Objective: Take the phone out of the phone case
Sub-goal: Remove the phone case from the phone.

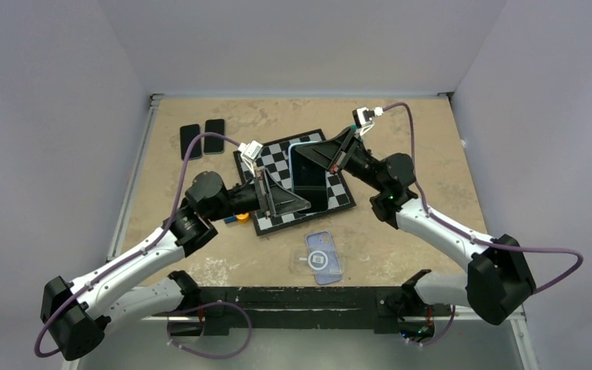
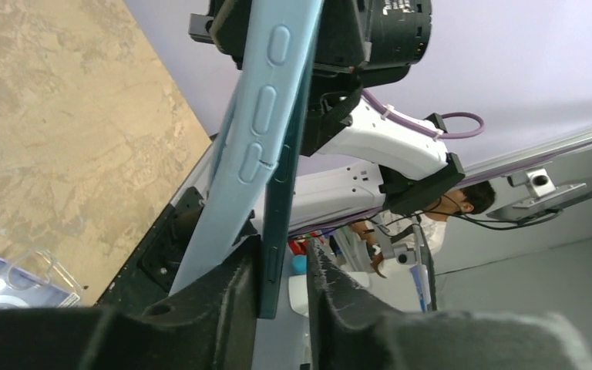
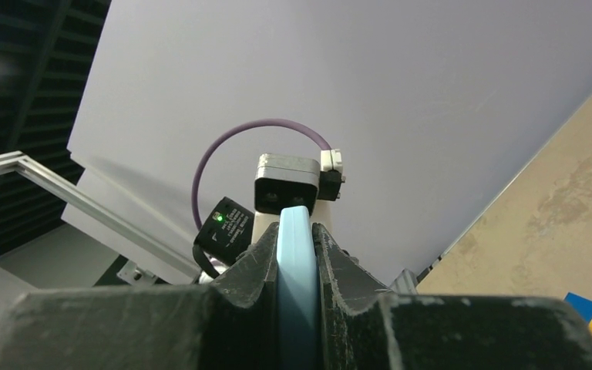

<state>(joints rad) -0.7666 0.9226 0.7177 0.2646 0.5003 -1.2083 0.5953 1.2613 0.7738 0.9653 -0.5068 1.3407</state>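
Note:
The dark teal phone (image 1: pixel 308 179) is held up on edge over the checkerboard mat (image 1: pixel 271 222). In the left wrist view the light blue case (image 2: pixel 253 131) is peeled away from the phone (image 2: pixel 281 200) along one long side. My left gripper (image 2: pixel 284 285) is open around the phone's lower edge: one finger (image 2: pixel 231 301) touches the phone and case, and a gap shows before the other finger (image 2: pixel 331 293). My right gripper (image 3: pixel 296 247) is shut on the case's far edge (image 3: pixel 296 266). Both grippers, left (image 1: pixel 297 202) and right (image 1: pixel 338 158), show from above.
Two dark phones (image 1: pixel 202 139) lie at the back left. A clear case on a blue card (image 1: pixel 320 258) lies near the front. A small orange and blue object (image 1: pixel 239 218) sits under my left arm. Walls close in the table on three sides.

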